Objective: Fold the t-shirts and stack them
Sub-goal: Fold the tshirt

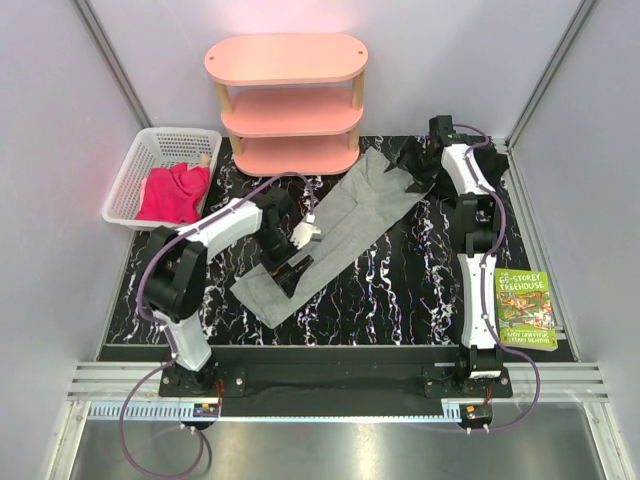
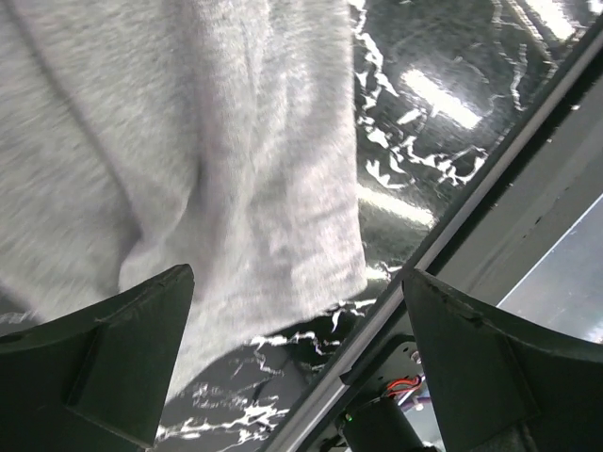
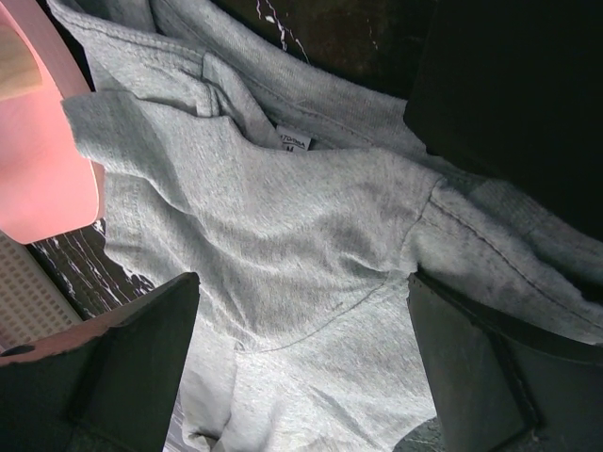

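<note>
The black marbled table [image 1: 400,300] is carrying everything here. The grey t-shirt [image 1: 350,215] is lying across its middle as a long diagonal strip, the hem end pointing to the near left and the neck end reaching toward the far right. A pink shelf [image 1: 287,60] is standing at the far edge. To the left, a white basket [image 1: 130,175] is holding a magenta bundle [image 1: 172,195]. Black cloth [image 1: 405,150] is lying bunched at the shirt's far end. A green book [image 1: 525,308] is resting at the right edge.

The left tool [image 2: 292,282] is hovering over the hem with its fingers spread and nothing between them. The right tool [image 3: 301,282] is hanging over the collar, likewise spread wide and gripping nothing.
</note>
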`<state>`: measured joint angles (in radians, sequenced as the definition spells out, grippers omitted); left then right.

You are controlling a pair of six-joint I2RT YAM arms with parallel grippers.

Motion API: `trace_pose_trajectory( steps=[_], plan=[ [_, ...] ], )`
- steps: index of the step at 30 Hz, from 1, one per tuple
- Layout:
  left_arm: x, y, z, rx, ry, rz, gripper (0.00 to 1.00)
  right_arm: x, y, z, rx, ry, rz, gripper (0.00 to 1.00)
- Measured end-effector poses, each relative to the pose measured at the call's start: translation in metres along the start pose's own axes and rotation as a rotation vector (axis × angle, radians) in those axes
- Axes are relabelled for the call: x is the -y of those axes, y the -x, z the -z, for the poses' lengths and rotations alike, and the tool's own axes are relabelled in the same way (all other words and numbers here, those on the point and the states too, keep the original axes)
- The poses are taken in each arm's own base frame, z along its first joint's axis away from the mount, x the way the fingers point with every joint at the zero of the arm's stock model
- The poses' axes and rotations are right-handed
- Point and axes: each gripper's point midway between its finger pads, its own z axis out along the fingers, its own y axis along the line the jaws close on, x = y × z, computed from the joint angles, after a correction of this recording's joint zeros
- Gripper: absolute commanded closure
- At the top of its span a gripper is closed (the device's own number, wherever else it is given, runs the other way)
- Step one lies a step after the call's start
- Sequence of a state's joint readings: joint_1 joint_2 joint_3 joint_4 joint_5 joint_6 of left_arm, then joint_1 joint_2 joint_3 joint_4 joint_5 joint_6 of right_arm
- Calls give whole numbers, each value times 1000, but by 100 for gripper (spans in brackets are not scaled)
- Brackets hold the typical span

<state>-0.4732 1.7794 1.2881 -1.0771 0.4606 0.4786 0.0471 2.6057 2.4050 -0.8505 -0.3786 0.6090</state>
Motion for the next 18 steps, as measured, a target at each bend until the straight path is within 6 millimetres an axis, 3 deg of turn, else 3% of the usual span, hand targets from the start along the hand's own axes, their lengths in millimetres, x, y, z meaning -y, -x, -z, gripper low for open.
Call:
trace_pose_trajectory(
  steps=[9,14,18],
  plan=[
    [-8,-7,-25,-53,-36,36,1,1,-5,0,-10,-7,10,0],
    [4,-34,-32,-115,-79,46,1,-4,-2,5,-1,-2,14,0],
    [25,-57,-37,-184,-112,22,1,-22,15,15,50,39,40,0]
  ],
)
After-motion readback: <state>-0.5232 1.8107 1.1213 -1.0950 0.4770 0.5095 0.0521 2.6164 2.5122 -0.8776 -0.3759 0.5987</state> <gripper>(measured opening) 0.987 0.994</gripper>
